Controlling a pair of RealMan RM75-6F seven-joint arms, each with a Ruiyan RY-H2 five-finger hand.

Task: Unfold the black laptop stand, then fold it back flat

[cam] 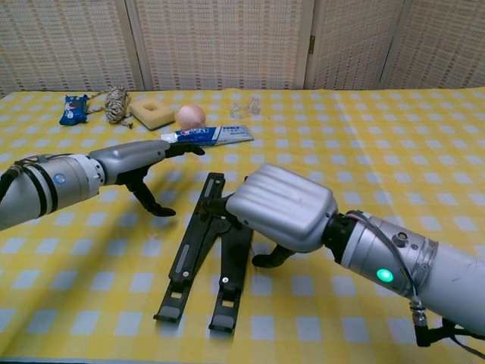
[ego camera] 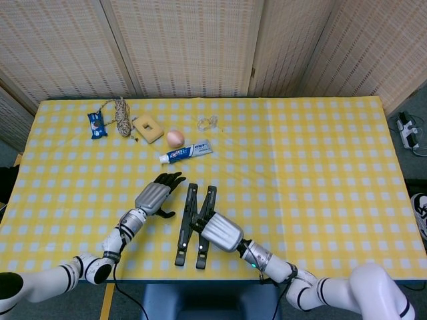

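Your left hand (ego camera: 155,195) (cam: 135,158) hovers with its fingers spread and holds nothing; in the chest view its thumb points down toward the yellow checked tablecloth (ego camera: 320,160) (cam: 394,144), clear of the stand. Beyond its fingertips lie the toothpaste tube (ego camera: 186,152) (cam: 206,136) and the small peach-coloured ball (ego camera: 175,138) (cam: 191,116); further out to its far left sit the sponge block (ego camera: 147,127) (cam: 152,112), the coil of twine (ego camera: 121,115) (cam: 116,102) and the blue snack packet (ego camera: 97,124) (cam: 73,108). Just to the right of your left hand, apart from it, the black laptop stand (ego camera: 195,223) (cam: 203,250) lies nearly flat on the cloth, its two rails close together and almost parallel, running toward you. Your right hand (ego camera: 221,233) (cam: 283,206) sits over the right rail's far half, palm down, fingers opened and reaching across the top of the stand to the left rail; whether they actually grip it, you cannot tell from either view.
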